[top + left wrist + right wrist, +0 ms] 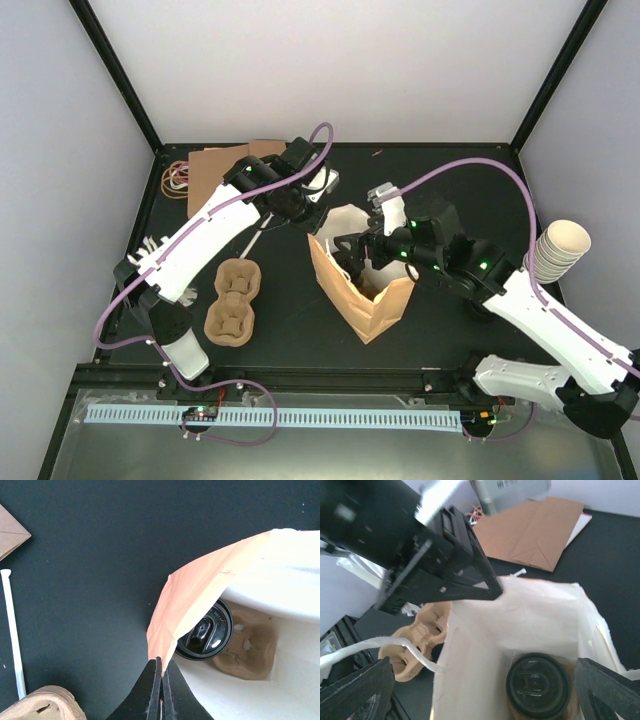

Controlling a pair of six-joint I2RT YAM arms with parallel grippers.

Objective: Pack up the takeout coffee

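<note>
The black table fills the overhead view. At its centre stands an open paper bag, tan outside and white inside, with its mouth facing up. At 11 o'clock from it, near the far edge, lie flat brown bags. A loose pulp tray sits on the table at 9 o'clock. A stack of cream cups lies tilted at 3 o'clock by the right arm.

The left gripper is clamped tight on the bag's rim at about 10 o'clock of the mouth, with a corner of paper pinched between its dark fingers. The right gripper hangs over the mouth with its jaws spread wide and nothing between them.

One takeout coffee stands upright on the bag's floor, its long axis vertical. Its round black lid faces straight up at both wrist cameras. It sits in a second pulp tray inside the bag, with a bare pocket at 3 o'clock of it in the left wrist view.

A thin white stick lies on the table near the loose tray. A tangle of rubber bands lies at 9 o'clock of the flat bags.
</note>
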